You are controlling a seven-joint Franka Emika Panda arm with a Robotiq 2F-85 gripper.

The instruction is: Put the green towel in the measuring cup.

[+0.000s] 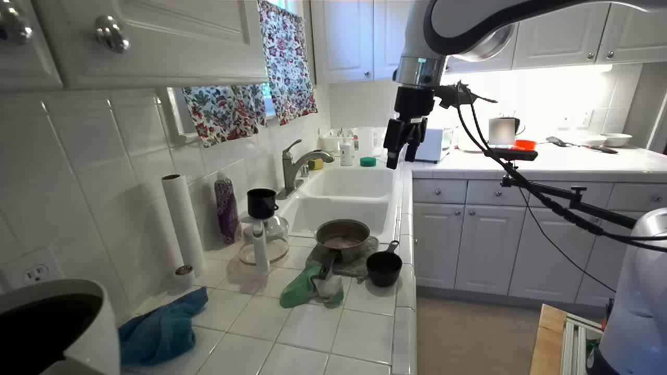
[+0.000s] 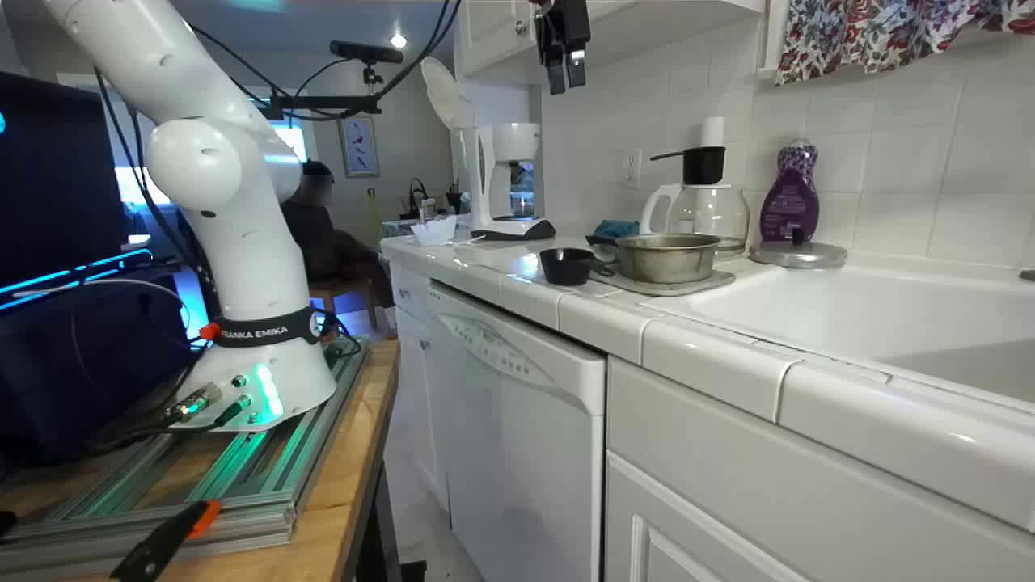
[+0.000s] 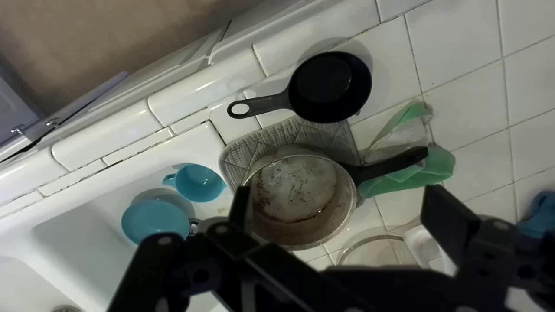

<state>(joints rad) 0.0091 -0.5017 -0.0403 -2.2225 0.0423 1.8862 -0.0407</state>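
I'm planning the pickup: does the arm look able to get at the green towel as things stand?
Probably yes, by an edge: the tool is open and the outer folds of the green towel look uncovered from above, but the pan handle passes over its middle.

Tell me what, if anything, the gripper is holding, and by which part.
Nothing is held: the gripper is open, and the green towel lies on the counter.

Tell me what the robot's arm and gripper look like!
The arm is white, smooth and rounded, with a black band showing "EMIKA" low down and green lights glowing beneath. The gripper is black, with two chunky fingers. Above it sits a silvery ring, and black cables loop away nearby.
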